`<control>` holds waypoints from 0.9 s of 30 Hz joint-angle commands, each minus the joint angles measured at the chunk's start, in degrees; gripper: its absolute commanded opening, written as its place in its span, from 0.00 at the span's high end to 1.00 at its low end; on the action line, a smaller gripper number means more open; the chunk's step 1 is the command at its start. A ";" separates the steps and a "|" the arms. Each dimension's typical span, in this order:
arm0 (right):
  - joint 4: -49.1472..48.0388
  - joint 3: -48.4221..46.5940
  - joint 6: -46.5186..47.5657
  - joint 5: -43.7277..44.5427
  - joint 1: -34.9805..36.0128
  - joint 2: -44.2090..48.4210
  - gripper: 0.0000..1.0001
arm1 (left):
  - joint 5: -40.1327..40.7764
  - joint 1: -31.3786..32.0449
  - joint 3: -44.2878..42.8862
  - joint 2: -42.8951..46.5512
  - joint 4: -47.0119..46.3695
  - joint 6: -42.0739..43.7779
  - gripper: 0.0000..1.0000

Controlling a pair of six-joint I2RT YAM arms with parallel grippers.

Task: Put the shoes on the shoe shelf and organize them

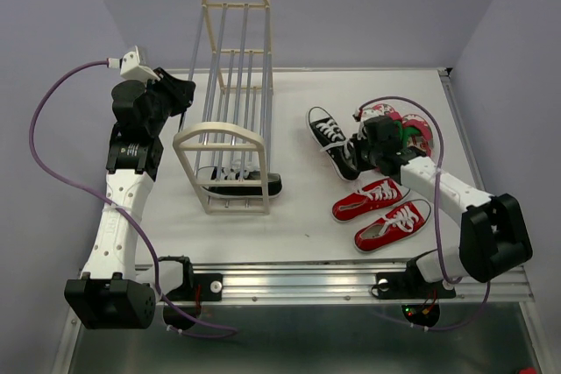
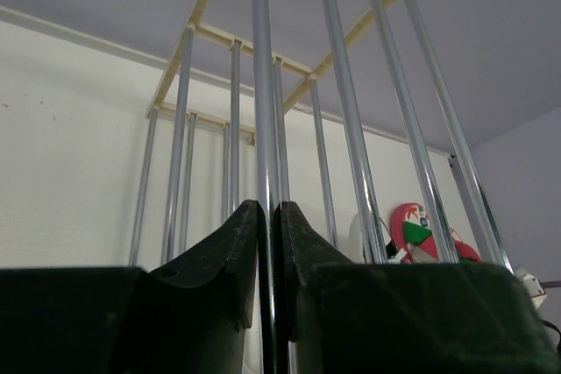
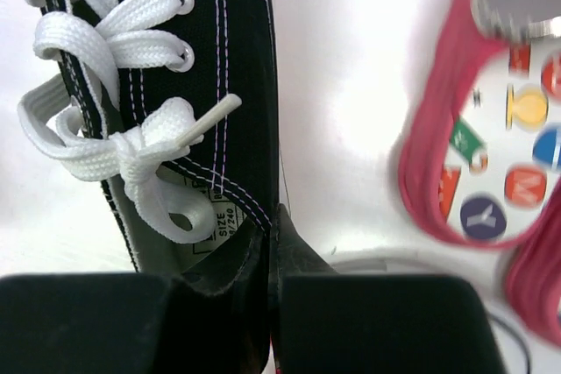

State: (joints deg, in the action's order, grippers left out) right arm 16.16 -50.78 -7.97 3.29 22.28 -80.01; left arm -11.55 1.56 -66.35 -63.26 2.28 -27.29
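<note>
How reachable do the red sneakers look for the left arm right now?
Probably not reachable. The left pincer is shut on a silver rod of the shoe shelf, and that shelf stands between it and the red sneakers, which lie well over on the other side.

1. We see a white tabletop (image 1: 298, 216) filling the middle of the top view.
2. Pale lavender walls (image 1: 368, 6) rise behind it and along both sides, taking up the upper part of the frame.
3. A silver metal rail (image 1: 298, 279) runs across the lower part of the frame, along the tabletop's near edge.
4. Below the rail, a dull grey surface (image 1: 307, 339) reaches the bottom edge.
5. A small black piece (image 1: 448, 70) sits at the tabletop's upper right corner.
</note>
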 commanded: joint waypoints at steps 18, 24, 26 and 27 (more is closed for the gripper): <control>-10.98 -17.32 30.20 -31.41 -0.05 -13.06 0.99 | 1.27 0.55 1.40 -2.21 0.35 2.94 0.82; -8.87 -23.21 31.43 -30.45 2.58 -19.04 0.99 | 0.74 0.55 1.13 -3.18 -0.09 3.12 0.82; -9.22 -25.15 31.17 -31.75 2.59 -21.15 0.99 | 0.83 0.55 1.31 -3.18 -0.17 3.21 0.82; -9.48 -25.67 30.13 -32.20 3.11 -22.20 0.99 | 0.74 0.55 1.39 -3.18 -0.26 3.29 0.82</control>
State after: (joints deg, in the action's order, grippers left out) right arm 11.46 -71.31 22.74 -24.56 24.10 -101.19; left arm -11.73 1.78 -66.48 -64.18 1.32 -27.31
